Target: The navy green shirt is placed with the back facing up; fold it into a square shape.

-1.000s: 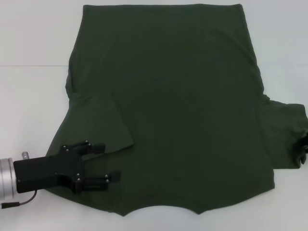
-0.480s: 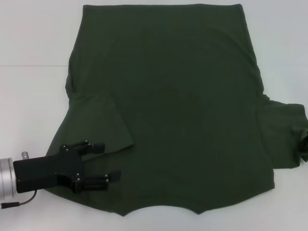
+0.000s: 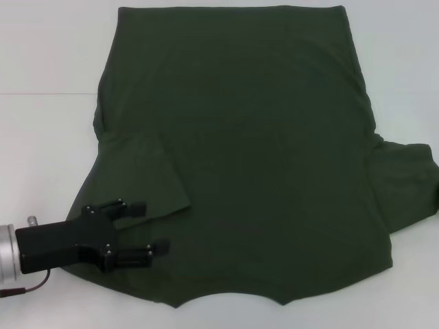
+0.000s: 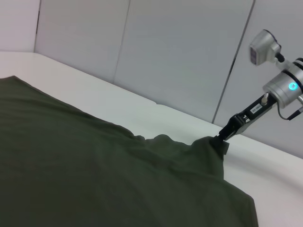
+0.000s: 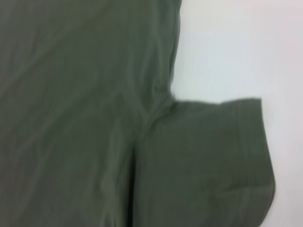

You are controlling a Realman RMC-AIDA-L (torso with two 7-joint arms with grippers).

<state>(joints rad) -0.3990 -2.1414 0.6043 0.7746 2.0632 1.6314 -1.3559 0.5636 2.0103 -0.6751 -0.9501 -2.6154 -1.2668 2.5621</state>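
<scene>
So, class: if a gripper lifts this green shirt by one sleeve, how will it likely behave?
The navy green shirt is probably floppy: its left sleeve already lies folded over. It likely drapes and sags, judging by wrinkles near the right sleeve. It seems light, lying thin on the table.

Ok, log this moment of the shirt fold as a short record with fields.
garment: navy green shirt, spread flat on the white table
left sleeve: already folded inward onto the body
right sleeve: not folded, sticks out sideways
left gripper: open, over the shirt's near left corner
right gripper: at the tip of the right sleeve in the left wrist view; outside the head view
fold progress: early, shirt not yet square
</scene>
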